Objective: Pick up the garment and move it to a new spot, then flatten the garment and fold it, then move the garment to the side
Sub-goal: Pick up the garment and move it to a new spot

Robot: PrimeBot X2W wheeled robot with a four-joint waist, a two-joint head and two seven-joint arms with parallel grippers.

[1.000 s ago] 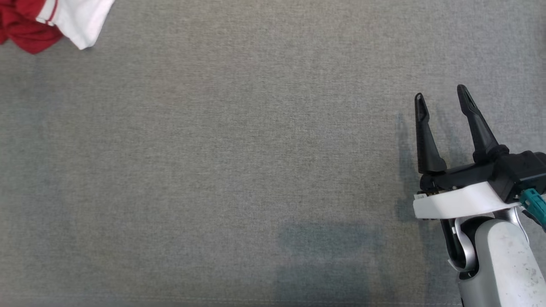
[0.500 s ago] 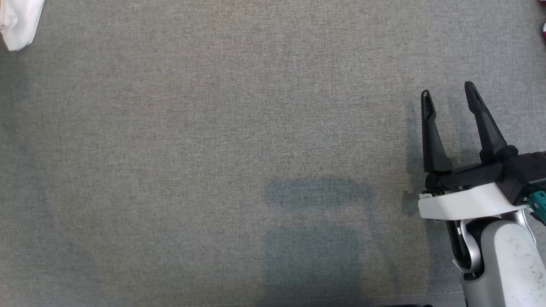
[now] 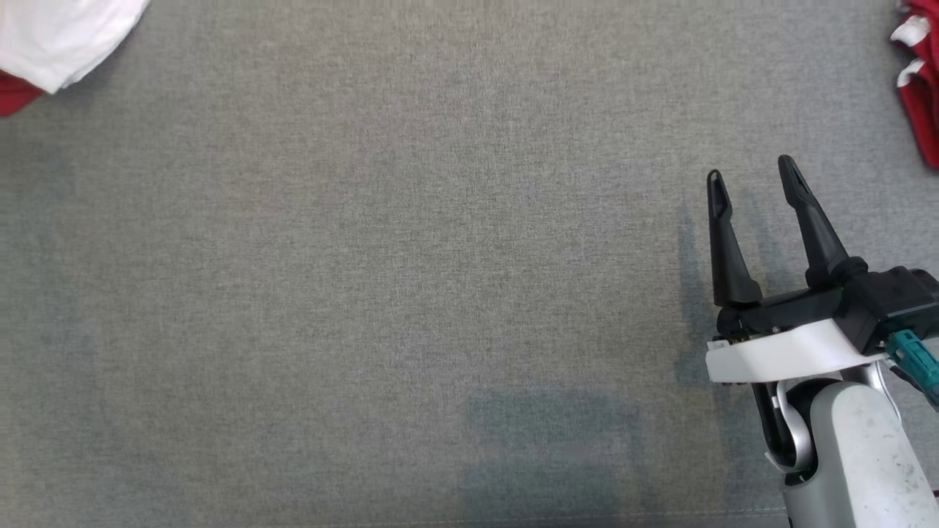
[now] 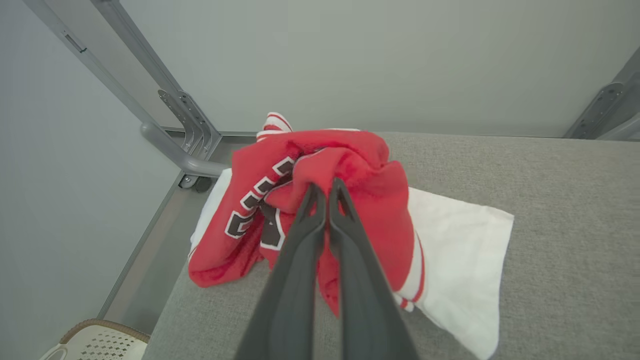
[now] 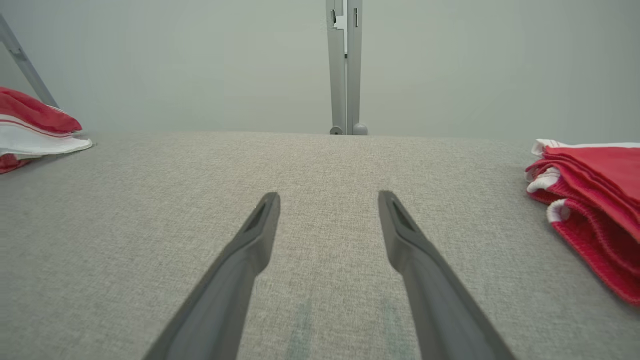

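Mid pick-up, the left gripper (image 4: 325, 189) was pinched shut on the garment (image 4: 367, 170) at the bench's (image 4: 550, 210) far-left corner while the right gripper (image 3: 752, 170) gaped empty; the next move likely called for lifting it toward the bench's middle.

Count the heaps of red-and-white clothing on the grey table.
2. Left heap: table's far left corner, pinched by the left gripper. Right heap: far right edge. Others may lie off-frame.

place: lab test cell | evidence: grey cloth-topped table (image 5: 150, 175), metal frame posts (image 5: 345, 75), bare walls (image 5: 175, 60)
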